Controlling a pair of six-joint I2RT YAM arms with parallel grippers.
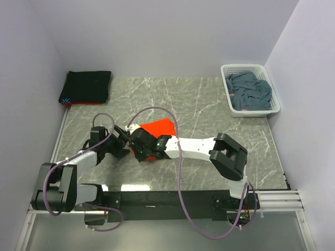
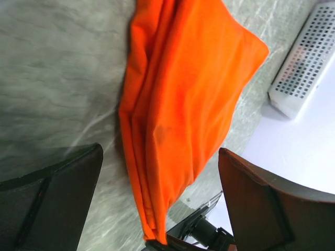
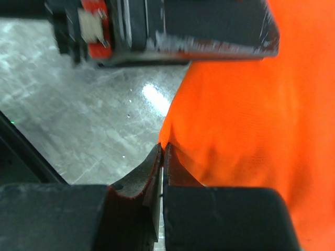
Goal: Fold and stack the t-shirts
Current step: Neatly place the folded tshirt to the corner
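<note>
Plainly, at upper left of the overhead view: one black shirt (image 1: 86, 88), folded, lying on a folded red shirt. Left of centre: left tool (image 2: 159, 201) spread wide astride the orange shirt (image 1: 159, 128), gripping nothing; right tool (image 3: 163, 157) clenched on that shirt's edge, mid-frame. Risk of slipping from so thin a pinch and undoing the fold; risk of knocking the two crowded tools together; risk of bunching layers if dragged. At upper right: one blue-grey shirt (image 1: 250, 91) crumpled inside one white basket (image 1: 243, 66), not yet folded. Counted: at least four shirts, one basket, two tools.
</note>
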